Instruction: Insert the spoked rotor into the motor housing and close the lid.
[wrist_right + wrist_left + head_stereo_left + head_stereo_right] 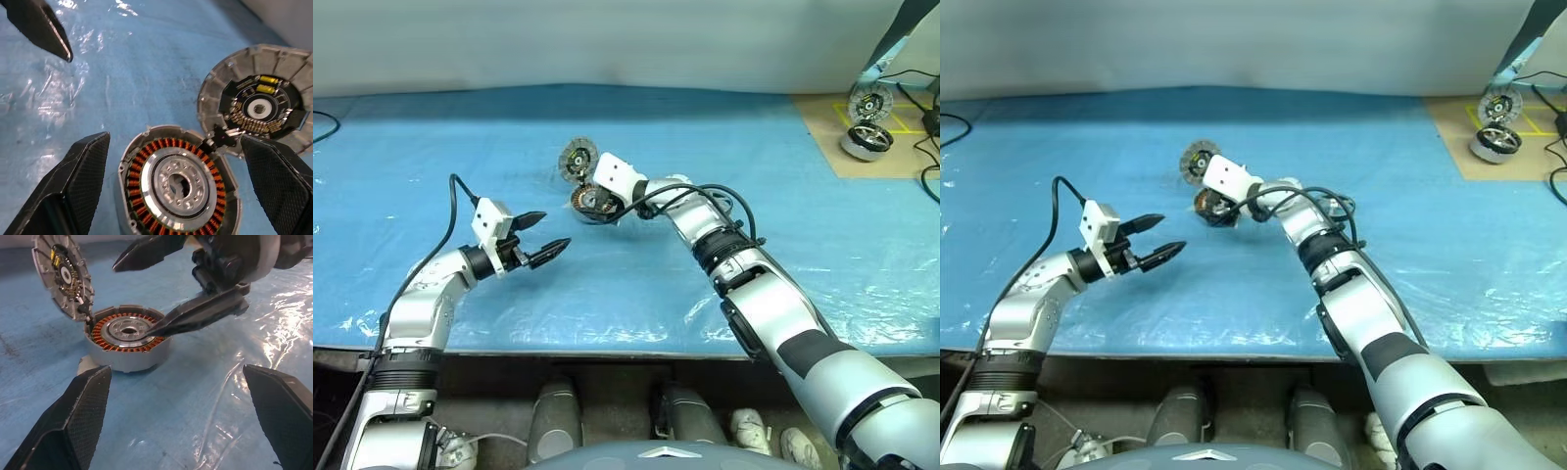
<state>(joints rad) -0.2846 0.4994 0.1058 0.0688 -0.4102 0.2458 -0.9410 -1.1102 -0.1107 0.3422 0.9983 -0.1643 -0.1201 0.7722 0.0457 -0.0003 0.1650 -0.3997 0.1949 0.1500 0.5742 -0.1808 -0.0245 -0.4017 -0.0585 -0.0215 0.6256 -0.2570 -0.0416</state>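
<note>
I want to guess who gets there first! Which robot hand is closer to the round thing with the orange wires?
The right hand is closer: it hangs open right over the motor housing. The left hand waits open, off to the housing's side, nearer the robot.

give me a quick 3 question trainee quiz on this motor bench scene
1. True or false: the round grey ribbed metal lid lies flat over the low round motor housing with copper windings.
2. Which claw hovers right over the housing: A left claw, B right claw?
3. Fill in: both claws are ____ and hold nothing.

Key: 1 false, the lid stands tilted open at the housing's rim. 2 B. 3 open.
</note>
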